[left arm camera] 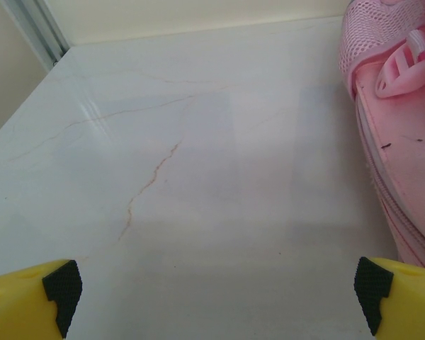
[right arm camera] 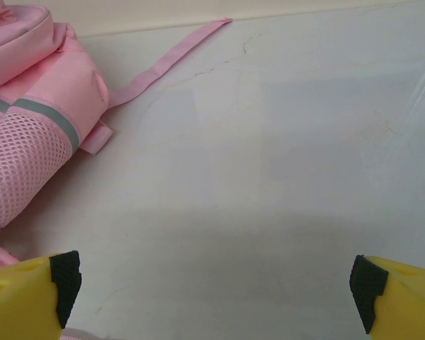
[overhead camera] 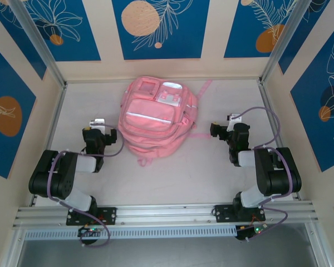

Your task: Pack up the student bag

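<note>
- In my left wrist view the student bag is cut off by the right edge of the frame. I get a slice of pink mesh and a paler panel with a few dark specks I cannot identify.
- In my right wrist view it runs off the left edge. I see a mesh side pocket, a grey reflective strip and one strap trailing flat across the worktop.
- From above, the zips are too small for me to say whether they are done up, and I cannot make out what a pale patch near the bag's far end is.
- The left gripper has its jaws spread wide over bare worktop, with nothing between them. The bag is just to its right.
- The right gripper is spread wide too and holds nothing. A scrap of pink shows by its left finger, and I cannot tell whether they touch.
- The bag lies flat mid-worktop, toward the back wall, between the two arms.
- It is soft pink fabric with its front pockets facing up and the strip running across them.
</note>
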